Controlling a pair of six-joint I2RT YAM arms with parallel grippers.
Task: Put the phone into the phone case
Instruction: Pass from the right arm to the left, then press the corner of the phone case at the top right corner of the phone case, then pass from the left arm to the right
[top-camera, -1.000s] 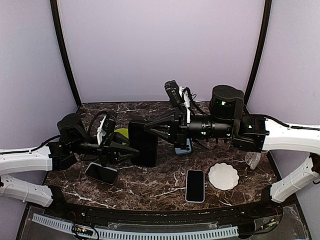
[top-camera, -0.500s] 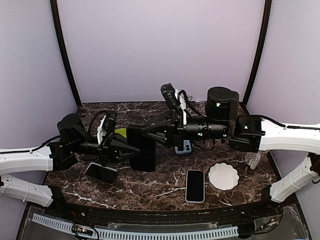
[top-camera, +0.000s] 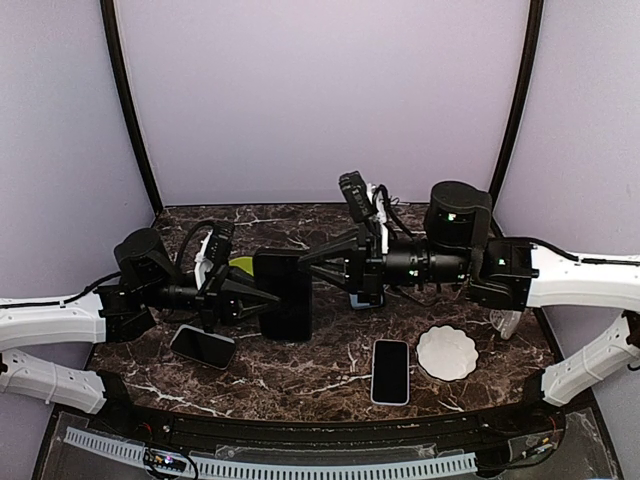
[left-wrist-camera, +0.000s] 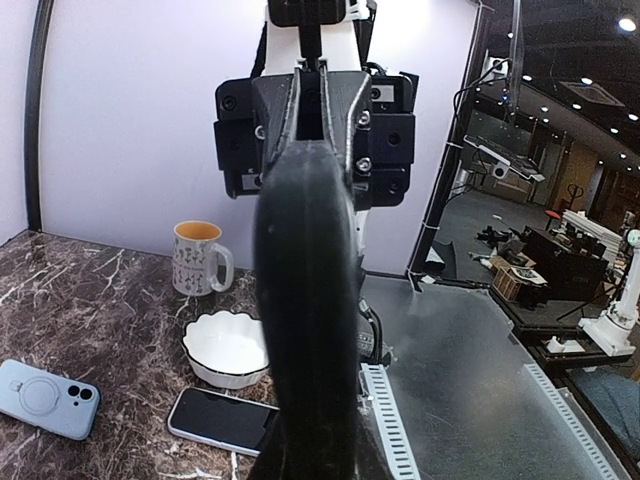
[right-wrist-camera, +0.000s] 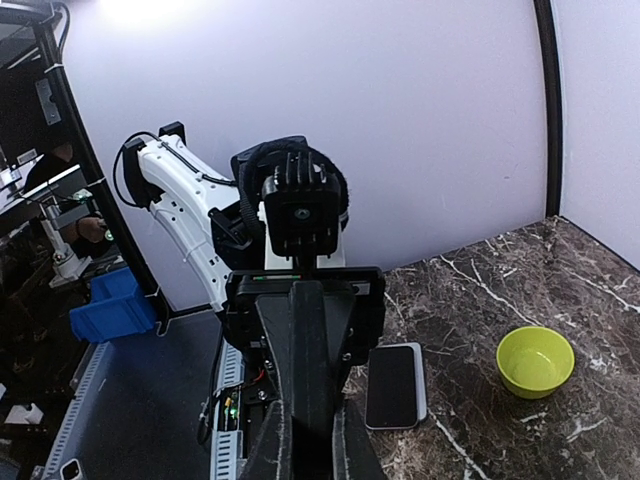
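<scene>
A black phone-sized slab (top-camera: 285, 296) that looks like the phone case stands upright above the table, pinched from both sides. I cannot tell whether a phone sits in it. My left gripper (top-camera: 264, 300) is shut on its left edge. My right gripper (top-camera: 310, 262) is shut on its upper right edge. In the left wrist view the slab (left-wrist-camera: 305, 300) is edge-on and hides my left gripper (left-wrist-camera: 308, 458). The right wrist view shows the slab (right-wrist-camera: 312, 350) the same way, in my right gripper (right-wrist-camera: 310, 445).
On the marble table (top-camera: 320, 375) lie a dark-screened phone (top-camera: 203, 346) at the front left, a white-rimmed phone (top-camera: 391, 371) at the front right and a light blue phone back (left-wrist-camera: 45, 398). A green bowl (top-camera: 241, 266), a white scalloped bowl (top-camera: 446, 352) and a mug (left-wrist-camera: 198, 257) stand around them.
The right arm pushed left, then drew back right, its jaws briefly letting go and closing again on the slab. The slab sits slightly lower. The left arm has hardly moved.
</scene>
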